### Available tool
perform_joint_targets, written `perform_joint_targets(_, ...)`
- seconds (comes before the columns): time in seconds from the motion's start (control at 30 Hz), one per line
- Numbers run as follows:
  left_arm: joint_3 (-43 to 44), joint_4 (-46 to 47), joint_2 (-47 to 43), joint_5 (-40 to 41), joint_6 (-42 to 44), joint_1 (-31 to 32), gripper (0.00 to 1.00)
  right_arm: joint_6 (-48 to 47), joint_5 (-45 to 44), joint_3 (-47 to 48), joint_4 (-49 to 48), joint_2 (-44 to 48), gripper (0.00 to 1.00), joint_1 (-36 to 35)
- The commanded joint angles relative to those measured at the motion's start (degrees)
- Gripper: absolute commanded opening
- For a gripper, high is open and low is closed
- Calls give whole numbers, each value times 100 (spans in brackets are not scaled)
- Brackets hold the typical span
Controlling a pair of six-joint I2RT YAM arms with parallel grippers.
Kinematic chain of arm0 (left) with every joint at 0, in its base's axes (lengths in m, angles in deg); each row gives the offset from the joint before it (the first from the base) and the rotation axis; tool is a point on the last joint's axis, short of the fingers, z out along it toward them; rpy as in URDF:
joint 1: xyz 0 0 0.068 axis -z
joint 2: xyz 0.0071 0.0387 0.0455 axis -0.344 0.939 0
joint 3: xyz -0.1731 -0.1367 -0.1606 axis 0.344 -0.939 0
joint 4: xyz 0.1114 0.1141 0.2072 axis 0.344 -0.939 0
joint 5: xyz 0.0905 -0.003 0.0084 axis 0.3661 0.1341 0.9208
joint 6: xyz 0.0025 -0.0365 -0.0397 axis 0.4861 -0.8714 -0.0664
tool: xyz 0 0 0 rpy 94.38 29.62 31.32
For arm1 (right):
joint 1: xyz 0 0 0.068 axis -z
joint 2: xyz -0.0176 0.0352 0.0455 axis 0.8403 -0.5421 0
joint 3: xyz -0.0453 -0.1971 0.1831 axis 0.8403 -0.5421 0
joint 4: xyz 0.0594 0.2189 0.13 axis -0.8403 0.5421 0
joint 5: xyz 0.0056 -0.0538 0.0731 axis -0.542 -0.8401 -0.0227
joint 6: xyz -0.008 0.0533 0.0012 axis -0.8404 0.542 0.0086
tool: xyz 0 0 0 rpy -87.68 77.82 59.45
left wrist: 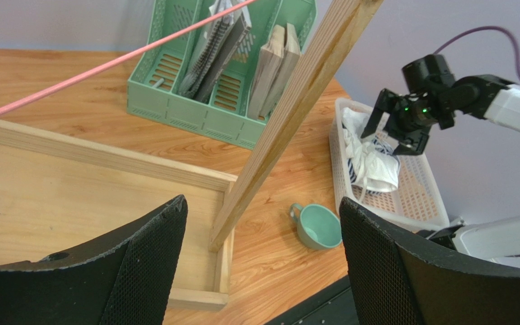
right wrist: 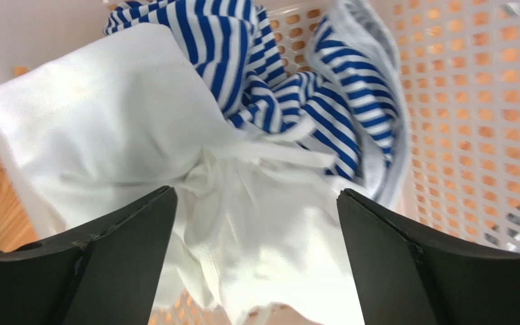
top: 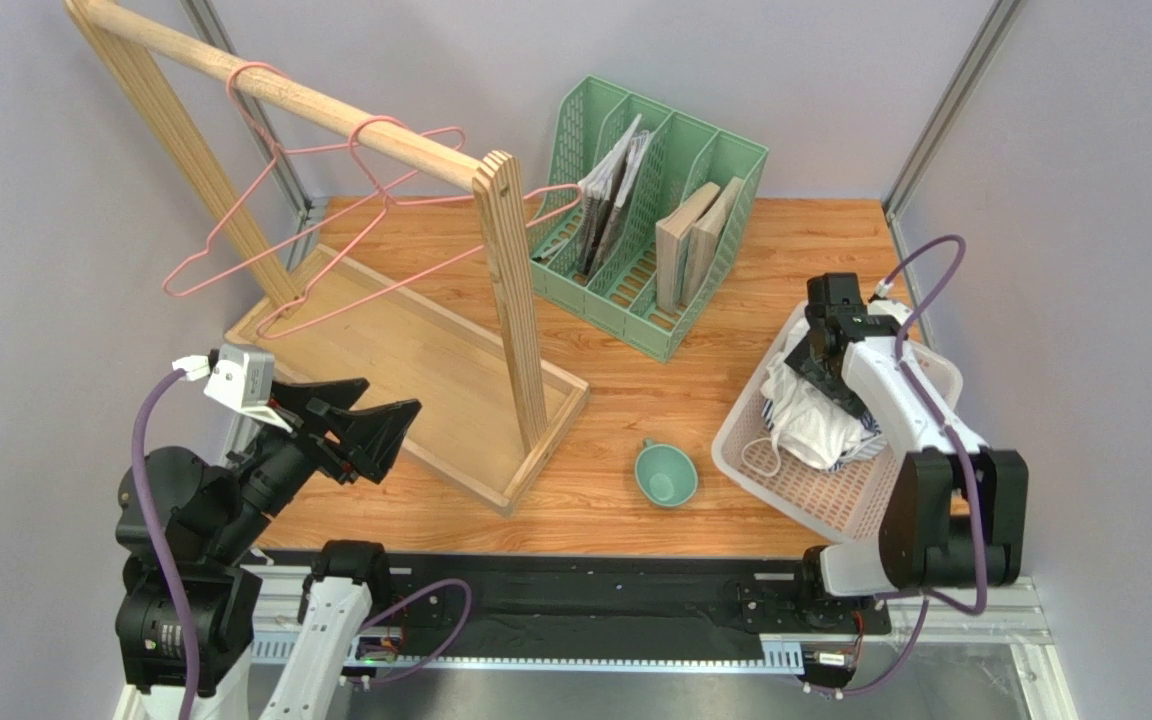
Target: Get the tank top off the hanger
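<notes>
From above, a wooden garment rack [top: 387, 353] stands on the left of the desk [top: 642, 428], with bare pink wire hangers [top: 237, 255] on its rail. Behind it to the right is a green file organizer [top: 642, 225] holding books. A teal cup [top: 666, 474] sits near the front. At the right, a white basket [top: 838, 503] holds the white tank top [top: 815, 420], crumpled and off any hanger. Your right gripper [top: 815, 372] hangs over it. Your left gripper [top: 394, 435] hovers by the rack's near-left corner.

From your left wrist, the left gripper's [left wrist: 261, 203] fingers [left wrist: 140, 257] are spread wide, grasping nothing. Beyond them you see the rack's slanted post [left wrist: 296, 101], the cup [left wrist: 320, 227] and the basket [left wrist: 419, 196]. There the right gripper [left wrist: 398, 132] is poised just above the tank top [left wrist: 378, 169].

From your right wrist, the right gripper [right wrist: 256, 195] has its fingers [right wrist: 107, 264] parted, with the bunched tank top [right wrist: 107, 122] lying loose below and between them. A blue-and-white striped garment [right wrist: 242, 61] lies beside it against the basket's perforated wall [right wrist: 466, 101].
</notes>
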Motion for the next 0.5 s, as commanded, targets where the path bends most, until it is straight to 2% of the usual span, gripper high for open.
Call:
perform_joint_targets(0.0,-94,356,90,-257,-101,27,87,-242,-382,427,912,870,99,12)
perform_joint_targets(0.13,-164,348,38,-363,-163,27,86,-654,-269,664,1116,1555,100,-304)
perform_joint_targets(0.23,-314,322,-76,-301,-198,27,86,-1174,538,778,940,1820,100,-796)
perform_joint_targets(0.33,-401,225,-225,-319,-251,27,86,-1551,1426,954,633,1768,100,-1560)
perform_joint_targets(0.43,-629,225,-480,-380,-382,27,87,-1631,2183,1226,203,1522,100,-2657)
perform_joint_targets(0.47,-700,216,-542,-433,-409,27,87,-1614,2358,1262,-164,1487,100,-3269)
